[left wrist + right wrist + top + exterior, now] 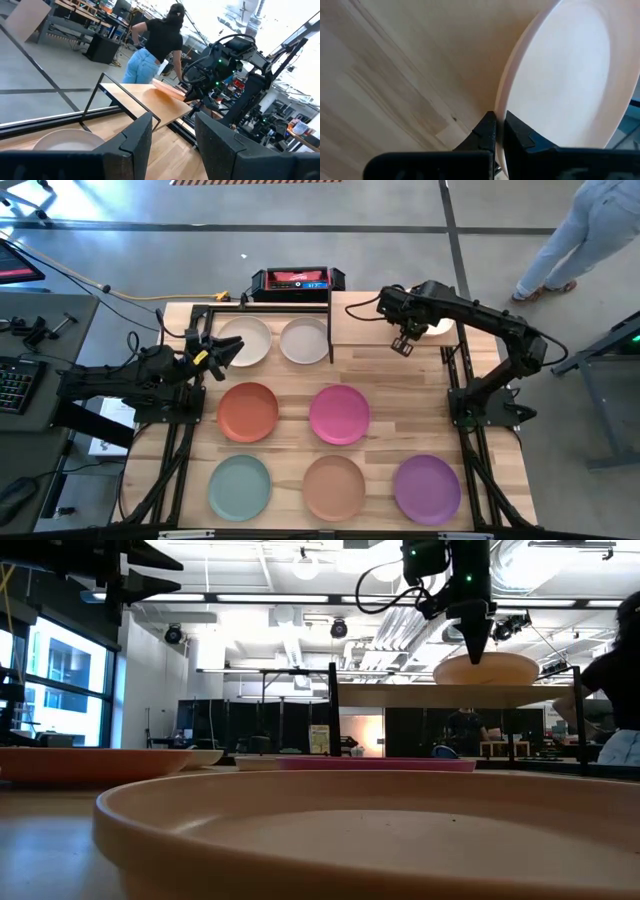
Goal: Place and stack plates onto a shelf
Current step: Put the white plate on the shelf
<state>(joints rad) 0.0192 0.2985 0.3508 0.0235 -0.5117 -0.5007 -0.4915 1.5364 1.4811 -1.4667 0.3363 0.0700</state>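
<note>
The right gripper has a white plate by its rim over the shelf, jaws nearly closed with the rim running between them, so the thing now is to settle it flat on the board, clear of the edge, before letting go. From the low view it looks to be resting on the shelf, though I can't be sure it has fully touched down. The left gripper waits with its jaws apart near the other two white plates; the other five lie on the table.
</note>
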